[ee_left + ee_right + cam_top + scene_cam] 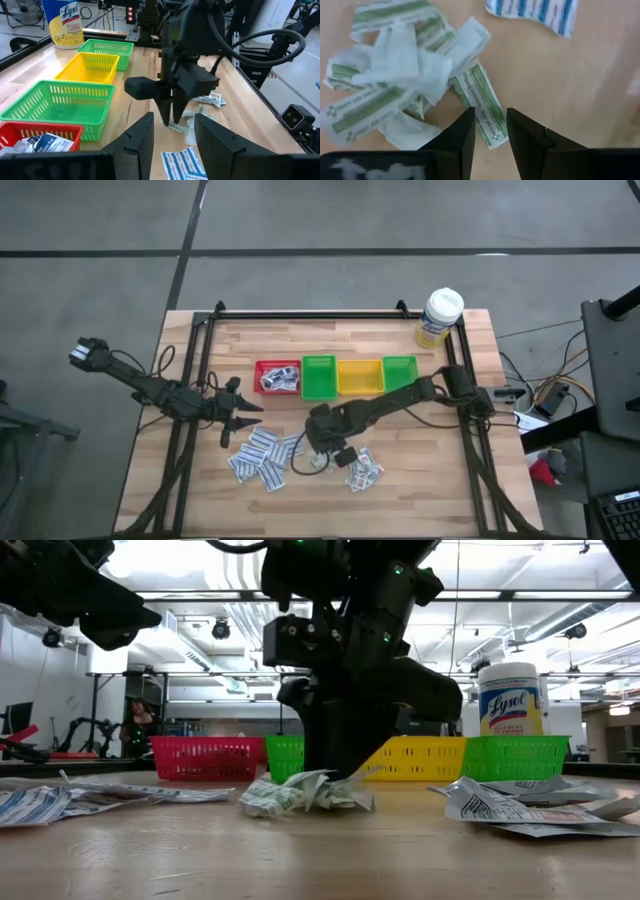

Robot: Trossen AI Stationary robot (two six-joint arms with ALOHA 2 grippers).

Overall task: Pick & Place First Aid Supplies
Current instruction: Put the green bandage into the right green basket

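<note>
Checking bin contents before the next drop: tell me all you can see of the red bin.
The red bin is a small rectangular basket of red plastic mesh. It stands upright at the left end of the bin row, side by side with the green bin; whether the two touch cannot be told. It already holds several white packets with grey and blue print, lying loosely piled. No gripper is in contact with it: the left gripper hovers nearby, towards the table's front.

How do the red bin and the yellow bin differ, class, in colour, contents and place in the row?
The red bin holds white packets; the yellow bin looks empty. Red ends the row nearest the left gripper; yellow sits between the two green bins. Both are small mesh-walled plastic baskets.
</note>
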